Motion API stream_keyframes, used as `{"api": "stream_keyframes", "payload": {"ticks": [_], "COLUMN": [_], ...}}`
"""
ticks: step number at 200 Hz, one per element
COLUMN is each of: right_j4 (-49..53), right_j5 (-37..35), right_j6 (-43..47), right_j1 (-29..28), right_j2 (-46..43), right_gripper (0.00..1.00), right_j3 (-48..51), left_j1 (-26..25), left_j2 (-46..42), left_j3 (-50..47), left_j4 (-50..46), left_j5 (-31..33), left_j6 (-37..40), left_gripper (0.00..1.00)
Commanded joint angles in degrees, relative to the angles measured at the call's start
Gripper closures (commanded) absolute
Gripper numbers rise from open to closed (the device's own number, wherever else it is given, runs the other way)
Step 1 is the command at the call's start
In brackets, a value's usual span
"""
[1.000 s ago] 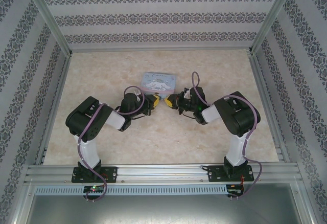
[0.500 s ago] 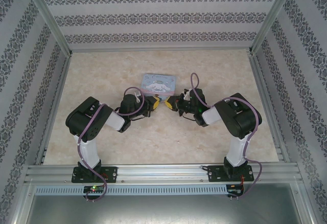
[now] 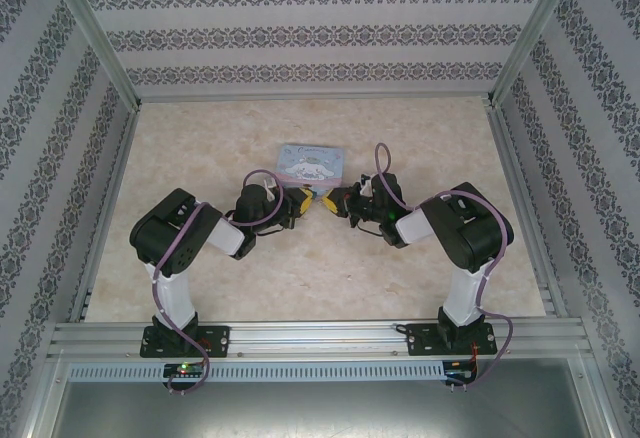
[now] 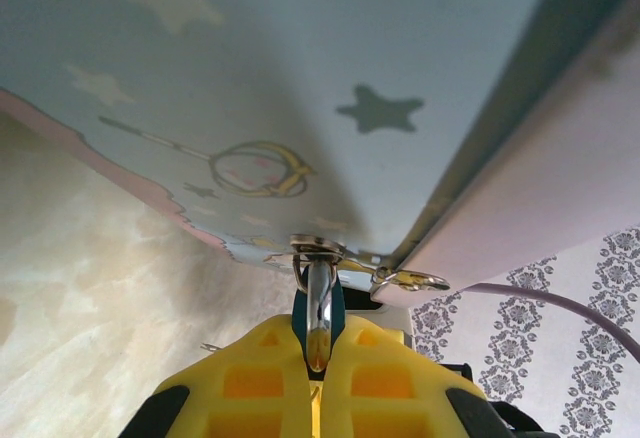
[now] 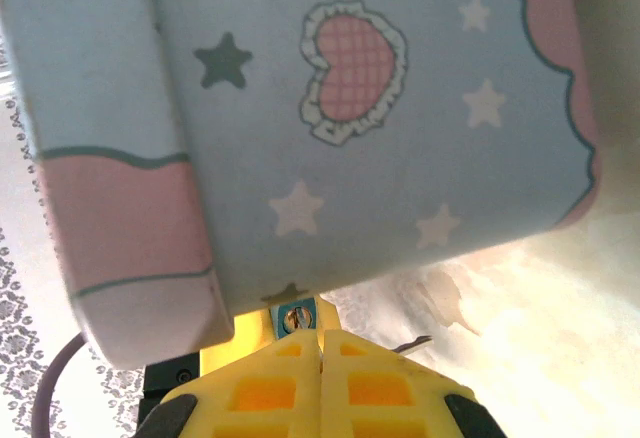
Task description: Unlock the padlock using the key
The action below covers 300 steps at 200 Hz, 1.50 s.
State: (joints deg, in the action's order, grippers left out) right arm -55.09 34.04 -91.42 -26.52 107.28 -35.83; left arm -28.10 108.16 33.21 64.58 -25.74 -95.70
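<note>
The padlock (image 4: pixel 319 303), a tiny teal body with a chrome shackle, hangs on the hasp at the near edge of the pale blue-pink tin (image 3: pixel 312 161). My left gripper (image 4: pixel 318 346) is shut on the padlock's body from the left. In the right wrist view the padlock's bottom face (image 5: pixel 297 315) shows its keyhole with a sliver of the key (image 5: pixel 308 316) in it. My right gripper (image 5: pixel 320 334) is shut on that key, fingertips right against the lock. In the top view the left gripper (image 3: pixel 303 198) and the right gripper (image 3: pixel 328 198) meet tip to tip just in front of the tin.
The tin's side (image 5: pixel 380 138) looms close above both grippers. A small silver ring (image 4: pixel 410 280) hangs beside the hasp. A thin metal wire (image 5: pixel 415 341) sticks out next to the right fingers. Patterned walls (image 3: pixel 320 33) enclose the marbled table (image 3: pixel 320 278).
The right gripper has hardly moved. The left arm has stayed still.
</note>
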Motion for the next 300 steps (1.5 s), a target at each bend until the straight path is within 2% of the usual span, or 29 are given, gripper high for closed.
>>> {"api": "stream_keyframes", "payload": {"ticks": [1, 54, 157, 300], "right_j4": [-4.7, -8.3, -7.3, -5.3], "right_j5": [1.8, 0.5, 0.1, 3.5], "right_j6": [-3.3, -9.8, -6.1, -0.8], "right_j1": [-3.5, -4.6, -3.4, 3.6], "right_j2": [-0.4, 1.2, 2.6, 2.6], "right_gripper": [1.00, 1.00, 1.00, 1.00], "right_j3": [-0.6, -1.5, -1.2, 3.3], "left_j1": [-4.5, -4.5, -4.5, -4.5], "left_j2": [0.0, 0.3, 0.0, -0.1], "left_j3": [1.2, 1.2, 1.1, -0.7], "left_j4": [9.9, 10.0, 9.9, 8.3], "left_j5": [-14.7, -14.9, -15.2, -12.6], "left_j6": [1.7, 1.6, 1.7, 1.6], "left_gripper": [1.00, 1.00, 1.00, 1.00]}}
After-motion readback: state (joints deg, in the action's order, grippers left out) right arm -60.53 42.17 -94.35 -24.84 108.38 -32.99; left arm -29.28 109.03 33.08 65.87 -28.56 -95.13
